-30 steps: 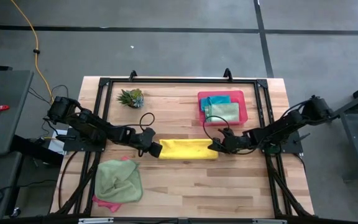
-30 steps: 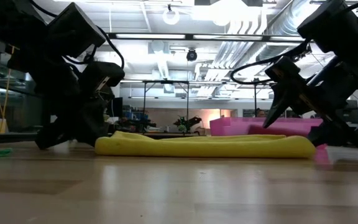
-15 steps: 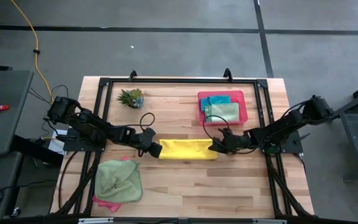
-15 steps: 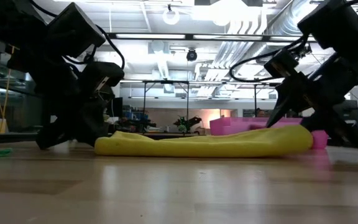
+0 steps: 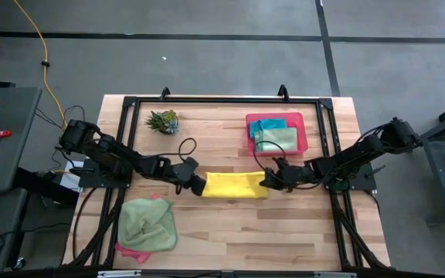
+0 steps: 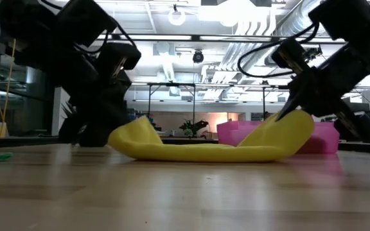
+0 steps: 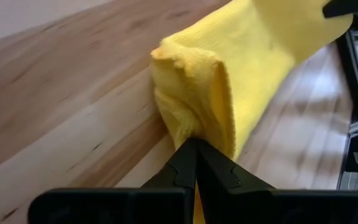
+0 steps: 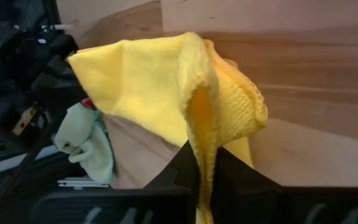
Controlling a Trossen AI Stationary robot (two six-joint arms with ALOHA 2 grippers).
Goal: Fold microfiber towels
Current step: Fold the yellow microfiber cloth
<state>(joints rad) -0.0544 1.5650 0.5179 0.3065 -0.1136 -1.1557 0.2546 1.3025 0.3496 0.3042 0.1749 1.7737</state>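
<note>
Here both the left gripper (image 5: 199, 184) and right gripper (image 5: 267, 181) pinched the yellow towel's (image 5: 235, 184) raised ends, near the pink tray (image 5: 304, 131).

Wooden table (image 5: 230, 232) with pale plank top, seen from above, bordered by a black frame (image 5: 222, 100). Far left: a small spiky green plant (image 5: 163, 120). Far right: a pink tray (image 5: 303, 139) resting on the wood. Centre: a yellow towel (image 5: 234, 184), folded to a strip; in the low view its middle (image 6: 198, 153) lies on the wood while both ends curve upward off the surface. Near left: a crumpled light green towel (image 5: 148, 224) over a pink towel (image 5: 130, 250), whose edge shows beneath.
</note>
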